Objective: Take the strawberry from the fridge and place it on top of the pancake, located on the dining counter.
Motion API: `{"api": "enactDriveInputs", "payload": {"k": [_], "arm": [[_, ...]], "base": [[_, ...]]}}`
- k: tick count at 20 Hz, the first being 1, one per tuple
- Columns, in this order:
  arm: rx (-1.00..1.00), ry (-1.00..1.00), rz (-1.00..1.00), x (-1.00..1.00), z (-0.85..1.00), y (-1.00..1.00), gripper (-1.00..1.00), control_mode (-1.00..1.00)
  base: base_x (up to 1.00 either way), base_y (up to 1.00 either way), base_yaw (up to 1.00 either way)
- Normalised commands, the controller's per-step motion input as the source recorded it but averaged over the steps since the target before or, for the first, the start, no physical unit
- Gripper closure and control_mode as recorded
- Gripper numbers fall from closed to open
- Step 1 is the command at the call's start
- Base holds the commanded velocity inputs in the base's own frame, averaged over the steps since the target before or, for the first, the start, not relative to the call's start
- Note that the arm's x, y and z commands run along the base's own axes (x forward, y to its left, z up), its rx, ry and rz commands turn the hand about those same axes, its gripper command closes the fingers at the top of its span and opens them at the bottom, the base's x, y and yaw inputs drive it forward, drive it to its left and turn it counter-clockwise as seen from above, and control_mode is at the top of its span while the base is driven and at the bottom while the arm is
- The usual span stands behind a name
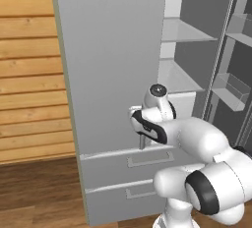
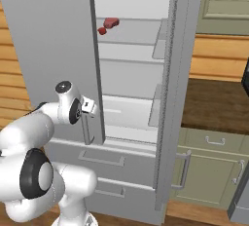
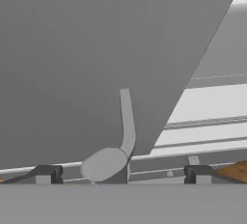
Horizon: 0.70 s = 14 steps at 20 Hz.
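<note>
The fridge [image 1: 113, 50] has its left door [image 2: 48, 35] shut and its right door [image 2: 170, 98] swung open. On an upper inner shelf lies the strawberry [image 2: 102, 31], a small red lump. My gripper [image 1: 141, 142] [image 2: 86, 131] [image 3: 121, 174] hangs low at the left door's inner edge, well below the strawberry. It is open, with the fingertips [image 3: 46, 174] wide apart on either side of the upper end of the door's slim handle [image 3: 126, 121], holding nothing. The pancake and the dining counter are out of view.
A larger red item [image 2: 111, 23] lies next to the strawberry. Two fridge drawers [image 1: 147, 160] sit just below my gripper. The open door carries clear bins [image 1: 231, 89]. Green-grey cabinets [image 2: 209, 171] with a dark top [image 2: 214, 98] stand to the right. A wooden wall [image 1: 29, 74] is on the left.
</note>
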Motion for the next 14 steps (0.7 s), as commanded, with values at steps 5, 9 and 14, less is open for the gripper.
{"api": "enactDriveInputs", "payload": {"k": [5,9,14], "arm": [[0.0,0.0,0.0,0.08,-0.32,0.0,-1.0,-1.0],[0.0,0.0,0.0,0.29,-0.12,0.0,-1.0,-1.0],[0.0,0.0,-0.01,0.3,0.0,0.01,-1.0,-1.0]], "base": [[0.0,0.0,0.0],[0.0,0.0,0.0],[0.0,0.0,0.0]]}}
